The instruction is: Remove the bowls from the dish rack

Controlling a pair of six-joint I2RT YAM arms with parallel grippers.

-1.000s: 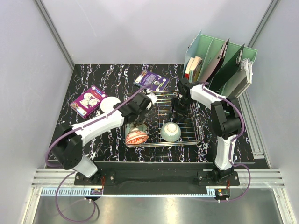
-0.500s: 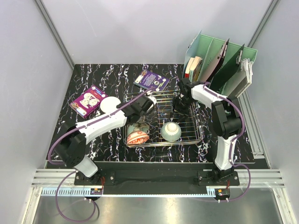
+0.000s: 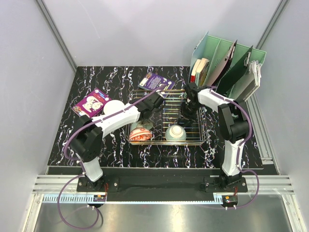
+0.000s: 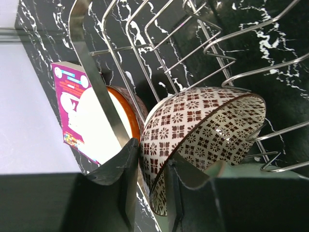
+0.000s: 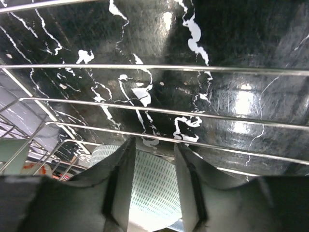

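The chrome wire dish rack (image 3: 195,126) stands mid-table. Inside it at the left, a red-brown floral bowl (image 3: 140,136) (image 4: 203,121) leans on its side. My left gripper (image 3: 145,124) (image 4: 152,154) is shut on its rim, one finger inside and one outside. A pale green bowl (image 3: 175,133) (image 5: 154,188) sits in the rack's near right part. My right gripper (image 3: 186,115) (image 5: 154,147) hangs open over the rack's far right wires, holding nothing. An orange bowl with a white inside (image 3: 112,107) (image 4: 104,128) rests on the table left of the rack.
A mint-green file organizer (image 3: 227,67) with books and folders fills the far right corner. One purple book (image 3: 157,83) lies behind the rack and another (image 3: 91,104) lies at the left beside the orange bowl. Grey walls close in the table.
My left gripper has closed on the floral bowl's rim, and the arm has swung toward the far side. Bowl and rack have shifted slightly away. The right jaws have narrowed a little.
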